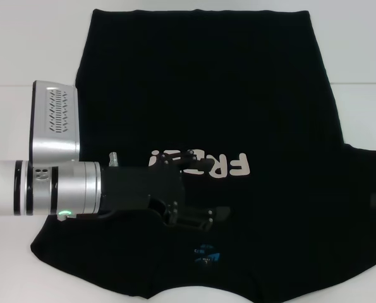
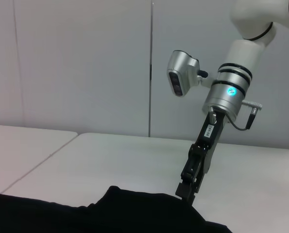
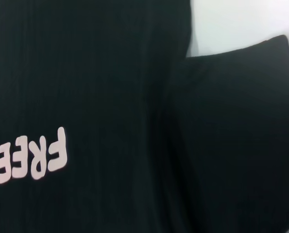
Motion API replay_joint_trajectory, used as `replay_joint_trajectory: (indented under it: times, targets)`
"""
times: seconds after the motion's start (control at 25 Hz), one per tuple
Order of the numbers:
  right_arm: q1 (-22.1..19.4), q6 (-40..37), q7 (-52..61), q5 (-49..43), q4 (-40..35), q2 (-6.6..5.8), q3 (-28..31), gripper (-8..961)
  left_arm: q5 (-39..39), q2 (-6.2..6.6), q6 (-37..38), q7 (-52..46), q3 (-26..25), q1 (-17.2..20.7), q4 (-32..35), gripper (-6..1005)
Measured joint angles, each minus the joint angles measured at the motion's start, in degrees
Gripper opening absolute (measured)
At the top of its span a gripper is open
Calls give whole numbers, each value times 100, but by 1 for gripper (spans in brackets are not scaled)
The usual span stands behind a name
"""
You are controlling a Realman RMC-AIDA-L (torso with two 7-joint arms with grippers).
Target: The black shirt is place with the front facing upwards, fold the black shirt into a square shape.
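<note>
Left gripper (image 1: pixel 197 218), fingers spread open, hovers over the large black cloth T-shirt (image 1: pixel 200 88) lying flat on the white table (image 1: pixel 36 44), just below its pale "FREE!" lettering (image 1: pixel 200 165); right gripper (image 2: pixel 187 190) touches the shirt's edge, its grip unclear.

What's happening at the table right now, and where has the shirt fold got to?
The black shirt lies spread on the white table front up, with its "FREE!" lettering showing and the blue neck label on the near side. The left gripper reaches in over the collar area, fingers apart, just above the label. The right gripper is down at the edge of the shirt on the robot's right side, by the sleeve. The left sleeve is already folded in; the right sleeve still sticks out.
</note>
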Motion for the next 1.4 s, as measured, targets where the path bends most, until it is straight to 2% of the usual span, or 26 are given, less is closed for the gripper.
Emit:
replay_joint_trajectory:
  times: [0.32,0.6,0.76,0.96,1.2,1.4]
  targets:
    - [47,232,-3,-10,67,83,-70,869,-23,2,-27,0,-13,28,18,946]
    - [-4,342,5,-10,27,194,-72,579,-29,2,-74,1,-16,37,4,946]
    - [-18,415,17,-10,18,214,-60,436,-30,2,-74,2,-18,40,2,946]
    - [-30,456,15,2,-8,219,-23,196,-30,2,-74,4,-18,40,2,946]
    - [-74,666,-38,37,-21,216,71,4,-30,2,-97,5,-18,40,2,946]
    - [-132,871,-111,65,-102,206,213,4,-35,-13,-179,5,-25,40,2,946]
